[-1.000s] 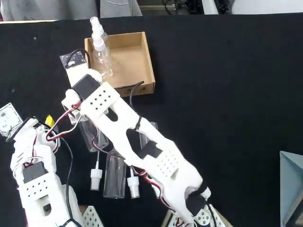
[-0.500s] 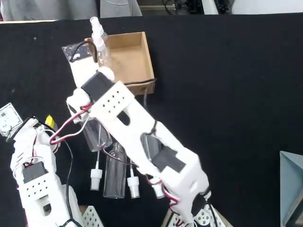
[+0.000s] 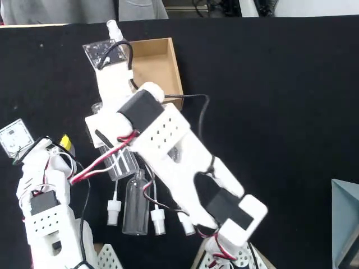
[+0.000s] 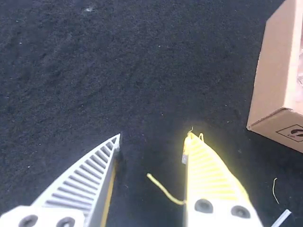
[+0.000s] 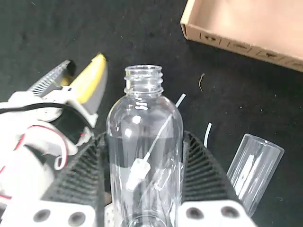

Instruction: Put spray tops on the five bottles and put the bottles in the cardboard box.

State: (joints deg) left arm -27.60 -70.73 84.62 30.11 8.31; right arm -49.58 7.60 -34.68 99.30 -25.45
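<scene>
Right arm has swung up; right hand (image 5: 144, 138) holds a bottle (image 5: 144, 118) with no top; left hand (image 4: 151, 138) is partly open.

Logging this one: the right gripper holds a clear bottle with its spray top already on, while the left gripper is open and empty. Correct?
Not quite. The bottle in the right gripper has no spray top: its threaded neck is bare and open, as the right wrist view shows. The left gripper is open and empty, as stated.
</scene>
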